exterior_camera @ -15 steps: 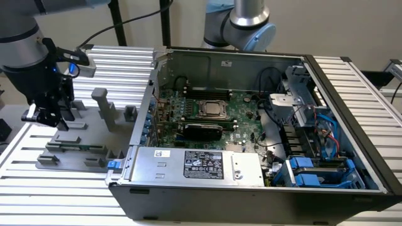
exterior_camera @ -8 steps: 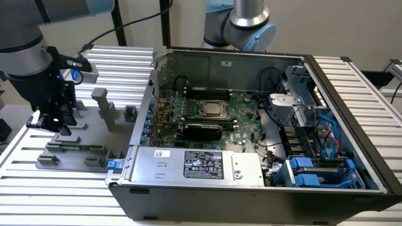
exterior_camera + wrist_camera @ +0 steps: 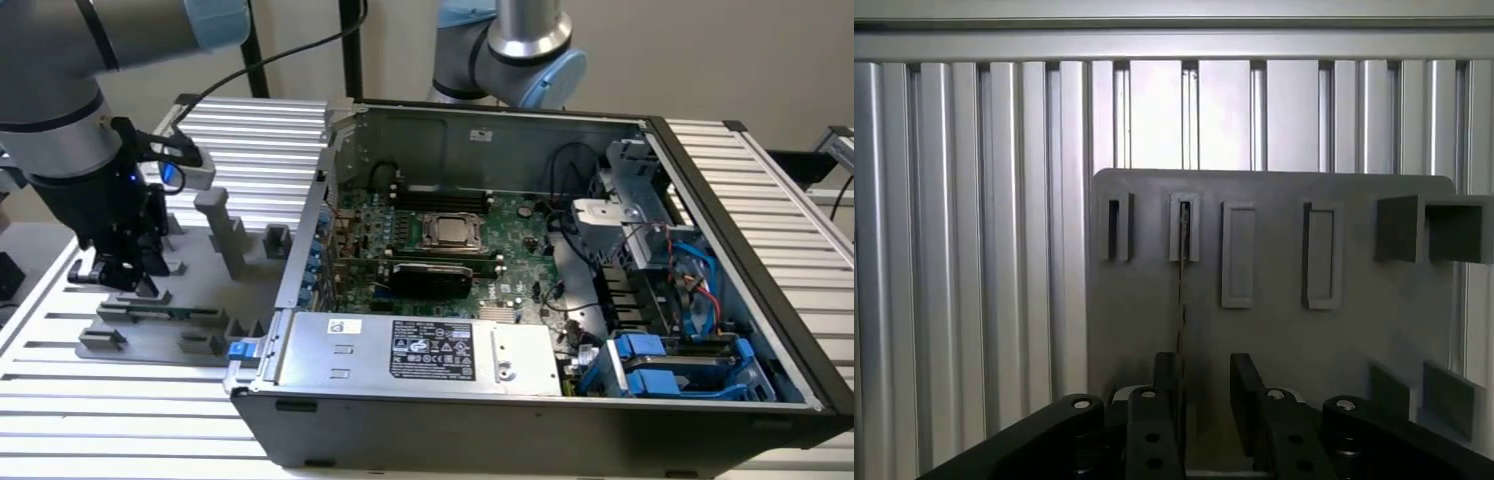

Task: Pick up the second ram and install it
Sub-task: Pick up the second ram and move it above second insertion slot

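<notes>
Dark fingers [image 3: 1157, 405] of the gripper [image 3: 1204, 420] stand wide apart with nothing clamped between them, low over a grey holder plate [image 3: 1274, 340] that lies on the slatted aluminium table [image 3: 954, 250]. Seen edge-on from the wrist, the second ram [image 3: 1182, 270] stands upright in a slot of the plate, its thin edge running toward the gap, close beside one finger. From the exterior view, the stick rests in holder blocks along the plate's near edge, just under the gripper, with the open computer case [image 3: 534, 420] on the exterior view's right.
</notes>
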You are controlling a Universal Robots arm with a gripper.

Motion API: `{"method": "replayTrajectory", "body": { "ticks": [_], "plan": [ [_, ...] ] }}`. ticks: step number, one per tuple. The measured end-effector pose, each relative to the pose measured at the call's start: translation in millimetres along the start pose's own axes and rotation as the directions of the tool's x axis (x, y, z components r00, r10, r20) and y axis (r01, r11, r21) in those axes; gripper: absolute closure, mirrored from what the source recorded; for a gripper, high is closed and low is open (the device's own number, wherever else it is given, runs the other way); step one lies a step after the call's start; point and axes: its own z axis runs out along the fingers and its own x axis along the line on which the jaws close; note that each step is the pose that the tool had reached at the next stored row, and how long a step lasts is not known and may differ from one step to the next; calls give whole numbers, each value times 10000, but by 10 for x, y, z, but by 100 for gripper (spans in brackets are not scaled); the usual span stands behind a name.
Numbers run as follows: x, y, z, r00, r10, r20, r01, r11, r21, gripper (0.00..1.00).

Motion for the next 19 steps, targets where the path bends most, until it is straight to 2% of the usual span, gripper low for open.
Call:
{"method": "replayTrajectory", "body": {
  "ticks": [19],
  "plan": [
    [74, -28, 343, 10000, -72, -1, 72, 10000, -2, 64]
  ]
}}
